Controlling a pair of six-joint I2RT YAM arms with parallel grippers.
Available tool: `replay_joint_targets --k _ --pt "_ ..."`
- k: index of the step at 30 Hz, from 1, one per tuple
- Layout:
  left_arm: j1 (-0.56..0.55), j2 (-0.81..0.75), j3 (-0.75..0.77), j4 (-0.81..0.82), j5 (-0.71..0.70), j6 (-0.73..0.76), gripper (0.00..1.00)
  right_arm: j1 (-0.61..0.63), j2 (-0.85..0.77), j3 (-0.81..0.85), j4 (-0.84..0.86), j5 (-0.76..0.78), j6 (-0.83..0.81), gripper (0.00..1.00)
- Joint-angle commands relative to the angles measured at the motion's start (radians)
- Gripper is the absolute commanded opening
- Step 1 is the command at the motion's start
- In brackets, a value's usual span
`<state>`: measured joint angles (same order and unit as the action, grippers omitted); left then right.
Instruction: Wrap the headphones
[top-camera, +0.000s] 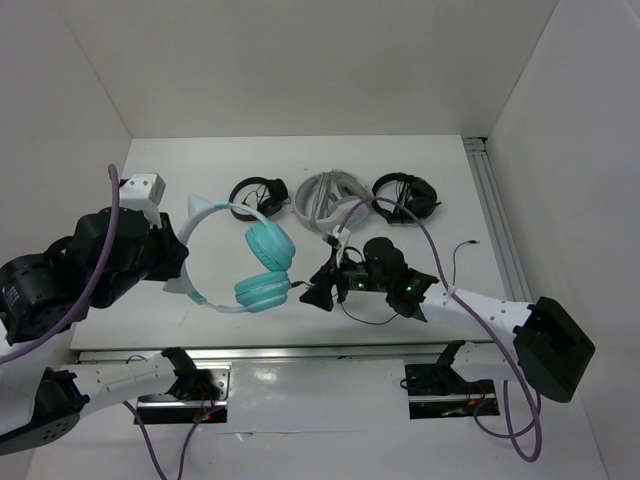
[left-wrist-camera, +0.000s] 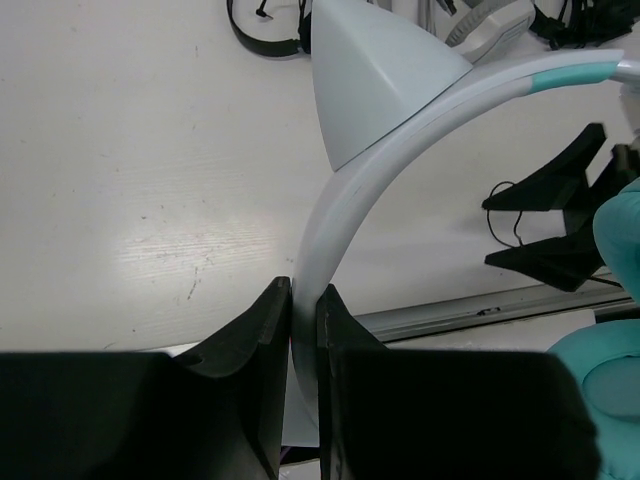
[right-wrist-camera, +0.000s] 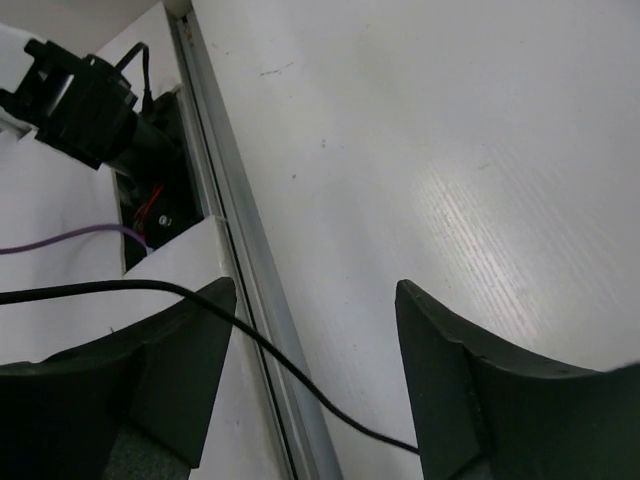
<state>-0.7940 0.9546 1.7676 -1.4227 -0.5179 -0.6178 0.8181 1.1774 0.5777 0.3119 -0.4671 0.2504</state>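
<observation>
Clamps the teal headphones (top-camera: 268, 246) by their white headband (left-wrist-camera: 342, 228) in the clenched left gripper (left-wrist-camera: 305, 300) at the desk's (top-camera: 440, 160) front left, straddles the black cable (right-wrist-camera: 252, 337) with the parted right gripper (right-wrist-camera: 315, 290), apparently with all winding yet to do.

Left of centre in the top view sat the headphones (top-camera: 270, 243). Two teal ear cups were stacked one above the other. The thin white headband (left-wrist-camera: 340, 200) arced out to the left, carrying small pointed ears. The left gripper (left-wrist-camera: 303, 300) had it pinched in its jaws. The thin black cable (right-wrist-camera: 300, 385) ran slack across the lower right wrist view.
</observation>
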Motion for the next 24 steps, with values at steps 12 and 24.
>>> replay_joint_targets --k 12,24 --pt "0.027 -0.042 -0.046 0.057 -0.191 -0.059 0.0 0.142 -0.136 -0.078 -0.011 0.398 0.039 0.0" --pt "-0.026 0.035 -0.408 0.252 -0.271 0.081 0.0 0.443 -0.188 0.296 -0.672 0.958 0.039 0.0"
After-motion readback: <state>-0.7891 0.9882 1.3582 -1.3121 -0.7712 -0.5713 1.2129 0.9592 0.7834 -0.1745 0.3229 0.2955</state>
